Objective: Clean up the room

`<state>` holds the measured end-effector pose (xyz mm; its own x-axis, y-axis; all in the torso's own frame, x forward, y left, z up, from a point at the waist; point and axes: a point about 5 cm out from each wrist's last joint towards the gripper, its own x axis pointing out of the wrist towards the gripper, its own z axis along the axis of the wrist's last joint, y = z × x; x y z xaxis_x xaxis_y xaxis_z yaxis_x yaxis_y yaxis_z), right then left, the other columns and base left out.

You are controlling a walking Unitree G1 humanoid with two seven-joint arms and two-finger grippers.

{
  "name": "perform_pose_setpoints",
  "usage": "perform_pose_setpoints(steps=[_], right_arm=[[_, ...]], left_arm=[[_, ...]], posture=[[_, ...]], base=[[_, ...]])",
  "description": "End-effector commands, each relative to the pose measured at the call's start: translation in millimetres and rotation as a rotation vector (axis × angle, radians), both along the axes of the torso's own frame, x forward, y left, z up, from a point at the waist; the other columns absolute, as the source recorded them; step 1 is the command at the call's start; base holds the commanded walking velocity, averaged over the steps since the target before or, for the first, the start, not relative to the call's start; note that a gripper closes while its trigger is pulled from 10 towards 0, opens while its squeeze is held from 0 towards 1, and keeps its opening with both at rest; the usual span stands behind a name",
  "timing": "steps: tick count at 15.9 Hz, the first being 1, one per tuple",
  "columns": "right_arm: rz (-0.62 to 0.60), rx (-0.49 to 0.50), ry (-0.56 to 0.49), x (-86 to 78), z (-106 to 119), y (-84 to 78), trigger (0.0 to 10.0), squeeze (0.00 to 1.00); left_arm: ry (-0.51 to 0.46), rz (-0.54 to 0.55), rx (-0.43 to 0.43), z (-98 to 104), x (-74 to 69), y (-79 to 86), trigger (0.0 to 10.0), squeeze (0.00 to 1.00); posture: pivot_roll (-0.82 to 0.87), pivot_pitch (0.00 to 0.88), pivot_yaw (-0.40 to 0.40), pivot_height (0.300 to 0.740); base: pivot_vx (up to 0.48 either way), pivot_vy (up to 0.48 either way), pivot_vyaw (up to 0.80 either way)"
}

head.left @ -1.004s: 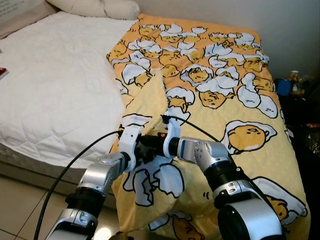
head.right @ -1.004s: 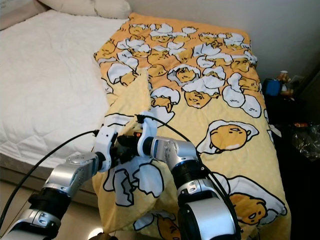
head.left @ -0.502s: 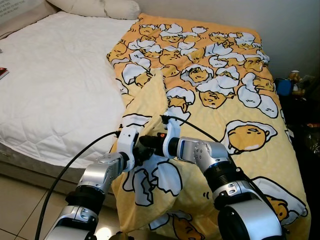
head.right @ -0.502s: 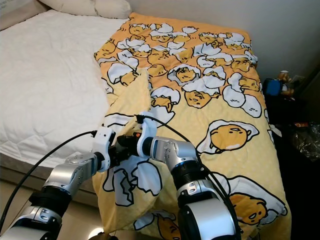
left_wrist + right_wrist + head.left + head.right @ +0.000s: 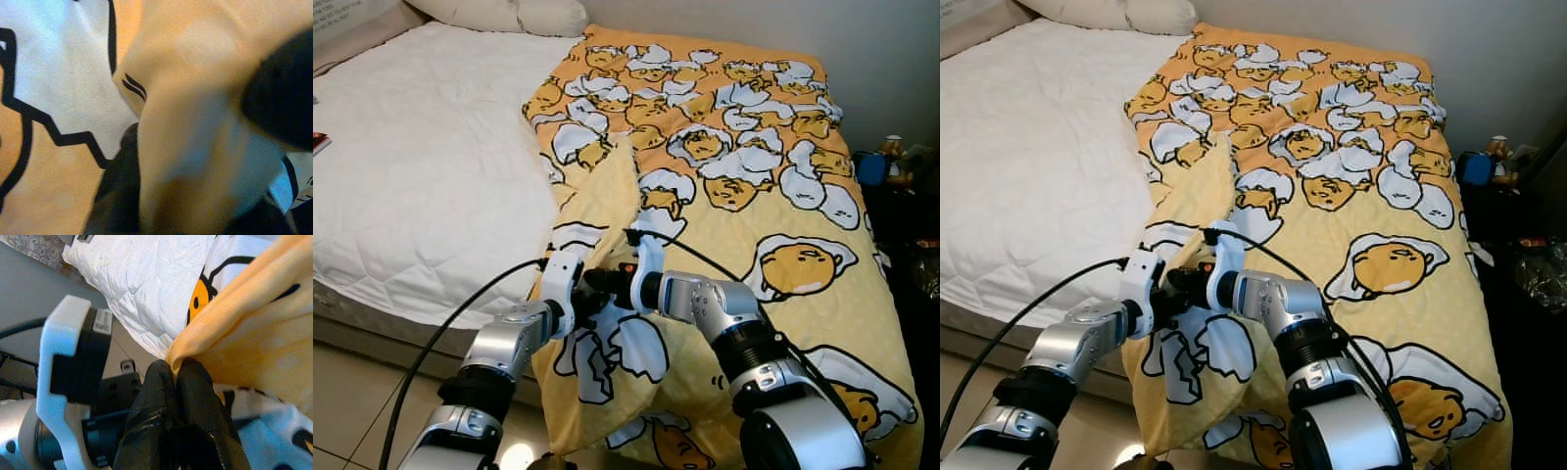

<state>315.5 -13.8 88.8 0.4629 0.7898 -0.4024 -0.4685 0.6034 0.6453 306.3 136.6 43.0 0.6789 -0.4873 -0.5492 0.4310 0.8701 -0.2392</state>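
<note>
A yellow blanket [image 5: 734, 186] printed with egg cartoons covers the right half of the bed, and its near left corner is lifted off the mattress. My two grippers meet at that lifted edge. The left gripper [image 5: 587, 294] comes in from the left, and fabric is bunched between its black fingers [image 5: 120, 191]. The right gripper [image 5: 610, 284] reaches across from the right. In the right wrist view the right gripper [image 5: 175, 369] is shut on a thin fold of the blanket [image 5: 254, 308]. The blanket's corner hangs below both grippers, over the bed's front edge.
A bare white mattress [image 5: 421, 166] takes up the left half of the bed, with pillows [image 5: 499, 15] at the head. A small dark object [image 5: 318, 144] lies at its left edge. Tiled floor [image 5: 342, 401] lies in front. A dark cluttered side table [image 5: 891, 166] stands at the right. A black cable [image 5: 450, 323] loops off my left arm.
Both grippers are still at the same blanket edge and have shifted only slightly, and the hanging corner has barely moved.
</note>
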Motion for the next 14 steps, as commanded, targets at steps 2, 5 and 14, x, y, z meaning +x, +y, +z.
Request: perform_pose_setpoints(steps=[2, 5, 14], right_arm=[[0.028, 0.068, 0.009, -9.9, 2, 20.0, 10.0, 1.0], [-0.013, 0.071, -0.014, -5.9, 3, 3.0, 10.0, 1.0], [0.108, -0.121, -0.308, -38.8, 21, -79.8, 10.0, 0.95]], left_arm=[[-0.032, 0.01, 0.0, 4, 1.3, 6.0, 0.0, 0.0], [-0.049, 0.003, -0.002, 8, 0.2, 10.1, 0.0, 0.0], [-0.02, -0.049, 0.063, 31, -53.5, 82.5, 0.0, 0.0]], posture=[[-0.11, 0.0, 0.01, 0.74], [-0.11, 0.0, 0.014, 0.74], [-0.09, 0.0, 0.03, 0.74]], base=[[0.0, 0.0, 0.0], [0.0, 0.0, 0.0], [0.0, 0.0, 0.0]])
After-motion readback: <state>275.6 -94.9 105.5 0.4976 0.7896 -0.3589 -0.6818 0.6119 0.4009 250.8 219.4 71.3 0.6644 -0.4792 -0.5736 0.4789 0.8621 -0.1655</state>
